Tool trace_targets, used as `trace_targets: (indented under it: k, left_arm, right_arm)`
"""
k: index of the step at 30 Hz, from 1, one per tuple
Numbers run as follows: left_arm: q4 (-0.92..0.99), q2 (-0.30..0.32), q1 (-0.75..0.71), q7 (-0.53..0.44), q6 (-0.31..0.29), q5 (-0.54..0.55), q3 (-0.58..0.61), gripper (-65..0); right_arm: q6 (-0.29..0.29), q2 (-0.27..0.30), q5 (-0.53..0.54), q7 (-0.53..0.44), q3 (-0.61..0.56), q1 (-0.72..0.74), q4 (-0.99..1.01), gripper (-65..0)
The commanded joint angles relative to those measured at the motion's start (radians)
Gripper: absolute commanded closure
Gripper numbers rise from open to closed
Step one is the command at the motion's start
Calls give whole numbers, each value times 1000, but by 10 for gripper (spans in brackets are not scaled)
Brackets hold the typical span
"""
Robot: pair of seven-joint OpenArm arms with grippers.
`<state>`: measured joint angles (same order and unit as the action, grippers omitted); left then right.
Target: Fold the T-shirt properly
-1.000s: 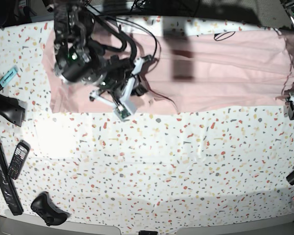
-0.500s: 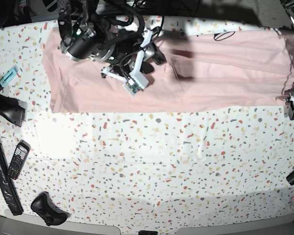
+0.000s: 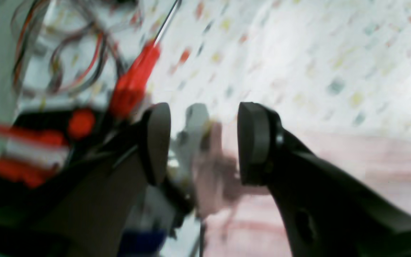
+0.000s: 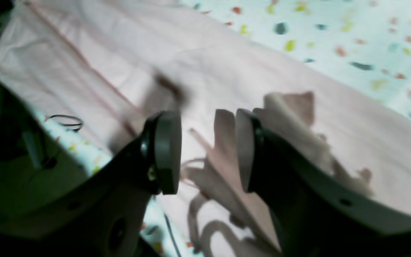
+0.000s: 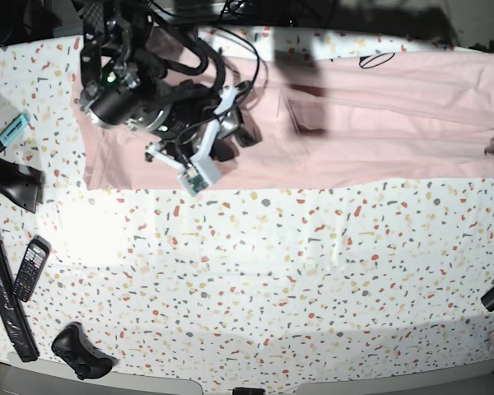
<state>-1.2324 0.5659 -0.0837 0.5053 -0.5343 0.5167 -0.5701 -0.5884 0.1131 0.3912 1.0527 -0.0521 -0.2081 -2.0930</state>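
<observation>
Black arm (image 5: 132, 90), white brackets, blk cables.

Table (image 5: 313, 271) front lies bare — phone (image 5: 30, 267), controller (image 5: 81, 352) crowd its left edge.

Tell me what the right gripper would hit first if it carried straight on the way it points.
Most likely the T-shirt: the open right gripper aims at pink cloth, with nothing between. How far off it sits is unclear.

Base view: looking steeply down from overhead, taking in the whole tabletop (image 5: 313, 271). Wrist views: each riding close behind its hand, facing past the jaws. All three are sharing the T-shirt (image 5: 379, 123).
</observation>
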Motion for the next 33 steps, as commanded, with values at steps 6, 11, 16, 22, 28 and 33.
trace_targets:
  k: [6,11,16,22,28,33]
  left_arm:
    - [-18,15,-81,-19,-5,127,-69,-292]
    - [-18,-52,-112,-20,-26,147,-162,-292]
    - [-16,-107,-115,-24,-38,139,-178,-292]
    - [14,-114,-115,-92,35,39,-177,-292]
    - [69,-123,-116,-78,33,34,-177,-292]
    - [74,-137,-115,-44,-29,131,-177,-292]
  right_arm:
    - [-6,-1,14,-20,107,8,-21,-246]
    - [-6,3,75,-19,174,8,-21,-246]
    - [-7,3,111,-18,216,8,-21,-246]
    - [-7,28,111,7,217,8,-21,-246]
    - [-7,51,114,6,219,9,-21,-246]
    - [-6,51,114,4,219,9,-21,-246]
